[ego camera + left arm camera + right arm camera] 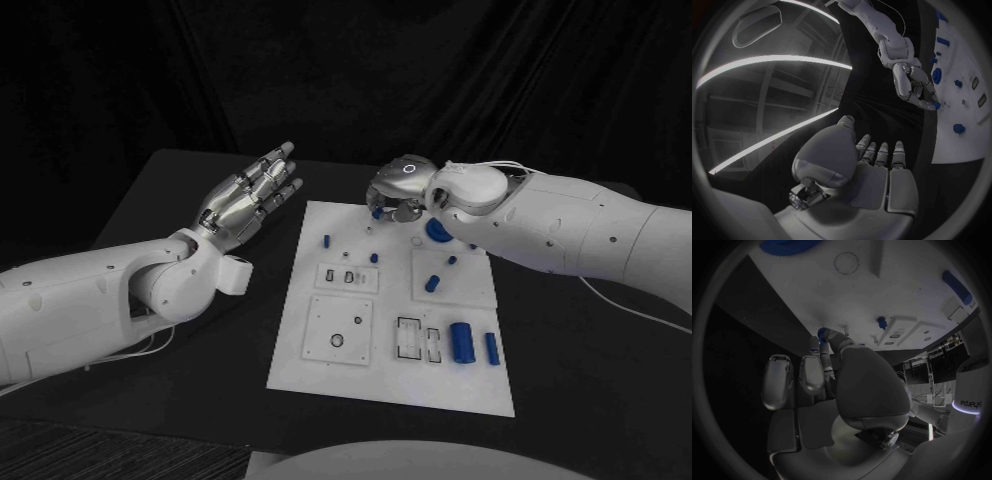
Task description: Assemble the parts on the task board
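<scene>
The white task board [389,375] lies in the middle of the black table, also seen at the board [966,145] and the board [898,295]. My right hand [404,192] hovers over its far edge with fingers curled down, pinching a small blue part [378,212] at the fingertips; the same part [937,105] and part [823,334] show in both wrist views. My left hand [254,195] is raised left of the board, open with fingers stretched out, holding nothing. Its palm and fingers [879,165] point toward my right hand [914,87].
On the board lie a blue toothed disc [437,232], small blue pegs [327,240] [374,257] [433,284], and two blue cylinders [462,342] [492,347] near the right edge. Bare black table [216,400] lies left of the board.
</scene>
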`<state>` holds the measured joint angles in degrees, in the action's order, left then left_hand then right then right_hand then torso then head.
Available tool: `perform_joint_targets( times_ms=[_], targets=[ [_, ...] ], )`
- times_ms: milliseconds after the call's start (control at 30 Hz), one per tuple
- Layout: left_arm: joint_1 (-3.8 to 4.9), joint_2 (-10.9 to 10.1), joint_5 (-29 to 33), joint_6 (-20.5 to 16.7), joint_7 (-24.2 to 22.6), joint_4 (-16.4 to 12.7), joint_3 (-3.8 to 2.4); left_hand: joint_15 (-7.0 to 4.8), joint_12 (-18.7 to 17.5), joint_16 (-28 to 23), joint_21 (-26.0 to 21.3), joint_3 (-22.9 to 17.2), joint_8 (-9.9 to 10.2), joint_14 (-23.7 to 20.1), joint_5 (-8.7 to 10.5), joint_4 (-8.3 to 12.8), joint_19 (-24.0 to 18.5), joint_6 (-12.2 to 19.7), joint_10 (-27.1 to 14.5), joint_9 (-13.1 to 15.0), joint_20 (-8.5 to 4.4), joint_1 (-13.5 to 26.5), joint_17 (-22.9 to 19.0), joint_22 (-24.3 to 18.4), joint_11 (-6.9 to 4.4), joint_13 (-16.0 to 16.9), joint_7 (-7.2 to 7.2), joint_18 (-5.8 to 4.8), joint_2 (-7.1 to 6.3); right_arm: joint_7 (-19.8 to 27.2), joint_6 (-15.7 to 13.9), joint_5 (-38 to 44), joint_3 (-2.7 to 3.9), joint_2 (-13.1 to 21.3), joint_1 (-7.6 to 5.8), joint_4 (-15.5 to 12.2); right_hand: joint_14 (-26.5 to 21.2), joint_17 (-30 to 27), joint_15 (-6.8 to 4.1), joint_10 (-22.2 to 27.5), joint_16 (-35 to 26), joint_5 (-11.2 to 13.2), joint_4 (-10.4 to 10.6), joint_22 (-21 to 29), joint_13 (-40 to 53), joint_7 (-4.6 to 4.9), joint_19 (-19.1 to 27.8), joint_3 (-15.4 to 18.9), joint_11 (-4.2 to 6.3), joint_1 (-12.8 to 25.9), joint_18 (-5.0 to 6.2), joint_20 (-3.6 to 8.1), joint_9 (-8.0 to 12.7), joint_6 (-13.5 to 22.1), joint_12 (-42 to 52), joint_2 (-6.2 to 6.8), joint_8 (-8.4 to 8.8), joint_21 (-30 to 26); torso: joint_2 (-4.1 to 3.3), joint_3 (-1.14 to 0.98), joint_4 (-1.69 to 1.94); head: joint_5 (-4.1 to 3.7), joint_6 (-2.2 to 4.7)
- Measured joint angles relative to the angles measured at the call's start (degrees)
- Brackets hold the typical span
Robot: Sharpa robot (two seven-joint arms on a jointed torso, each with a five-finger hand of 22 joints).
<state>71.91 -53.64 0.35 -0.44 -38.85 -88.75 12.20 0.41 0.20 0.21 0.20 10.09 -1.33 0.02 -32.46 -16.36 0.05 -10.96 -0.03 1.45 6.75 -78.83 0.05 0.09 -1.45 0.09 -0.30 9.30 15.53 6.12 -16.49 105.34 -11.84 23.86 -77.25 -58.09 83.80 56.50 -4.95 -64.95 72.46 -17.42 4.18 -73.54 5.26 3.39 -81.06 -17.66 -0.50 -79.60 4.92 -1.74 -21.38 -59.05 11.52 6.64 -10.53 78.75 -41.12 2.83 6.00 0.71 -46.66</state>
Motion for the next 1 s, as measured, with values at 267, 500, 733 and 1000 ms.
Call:
perform_joint_targets(
  times_ms=[267, 500, 733, 1000],
  targets=[
    [0.0, 0.2, 0.0, 0.33, 0.0, 0.3, 0.0, 0.28, 0.0, 0.0, 0.0, 0.0, 0.0, -0.02, 0.0, 0.0, 0.0, 0.0, 0.0, 0.0, 0.0, 0.0, 0.01, 0.0, 0.0, 0.01, 0.0, 0.0, 0.0, -0.02, 0.25, 0.0, -0.01, -0.62, 0.4, 0.76, -0.31, -0.94, 0.31, 1.61, -0.63, -0.01, 0.17, 0.61, -0.11, 0.01, 0.96, -0.31, -0.6, 0.0, 0.01, -0.31, -0.21, 1.04, -1.29, -0.01, 0.92, -0.78, 0.03, 0.02, 0.01, 0.05, -0.14],
    [0.0, 0.32, 0.0, 0.66, 0.0, 0.48, 0.0, 0.36, 0.0, 0.0, 0.0, 0.0, 0.0, 0.07, 0.0, 0.0, 0.0, 0.0, 0.0, -0.01, 0.0, 0.0, 0.02, 0.0, 0.0, -0.03, 0.0, 0.0, 0.0, -0.33, 1.14, 0.0, -0.05, -0.75, 0.66, 0.99, -1.92, -3.0, 1.91, 7.12, -1.9, 2.45, 0.02, 2.23, -0.55, -1.65, 2.88, -0.47, -1.93, 0.53, 0.01, -1.43, 0.79, 6.83, -3.71, 0.51, 4.68, -2.72, 0.05, 0.03, 0.01, 0.05, -0.36],
    [0.0, 0.37, 0.0, 0.94, 0.0, 0.79, -0.01, 0.36, 0.0, 0.0, 0.0, 0.0, 0.0, 0.07, 0.0, 0.0, 0.0, -0.21, 0.17, -0.01, 0.0, 0.0, 0.03, 0.0, 0.17, -0.04, 0.21, 0.0, 0.0, -1.06, 1.92, 0.0, -0.05, -0.45, 0.69, 0.9, -4.29, -5.61, 2.52, 15.91, -3.25, 2.87, -1.34, 4.22, -0.9, -4.0, 5.41, 1.41, -2.54, 0.53, 0.01, -2.19, 5.0, 17.17, -5.7, 0.51, 6.82, -5.34, 0.08, 0.05, 0.03, 0.13, -0.4],
    [0.0, 0.06, 0.0, 1.14, 0.0, 0.84, 0.01, 0.35, 0.0, 0.0, 0.0, 0.0, 0.0, 0.07, 0.0, 0.0, 0.0, -0.21, 0.17, -0.01, 0.0, 0.0, 0.04, -0.03, 0.17, -0.03, 0.21, 0.01, 0.0, -1.96, 1.08, 0.01, -0.07, 2.38, 0.45, -1.33, -7.17, -11.1, 2.72, 18.21, -6.6, 2.35, -2.12, 7.33, -0.67, -3.78, 8.26, 2.65, -2.66, -0.43, 0.93, -2.43, 6.77, 18.41, -5.02, 0.05, 6.77, -8.82, 0.11, 0.07, 0.02, 0.53, 0.09]
  ],
)
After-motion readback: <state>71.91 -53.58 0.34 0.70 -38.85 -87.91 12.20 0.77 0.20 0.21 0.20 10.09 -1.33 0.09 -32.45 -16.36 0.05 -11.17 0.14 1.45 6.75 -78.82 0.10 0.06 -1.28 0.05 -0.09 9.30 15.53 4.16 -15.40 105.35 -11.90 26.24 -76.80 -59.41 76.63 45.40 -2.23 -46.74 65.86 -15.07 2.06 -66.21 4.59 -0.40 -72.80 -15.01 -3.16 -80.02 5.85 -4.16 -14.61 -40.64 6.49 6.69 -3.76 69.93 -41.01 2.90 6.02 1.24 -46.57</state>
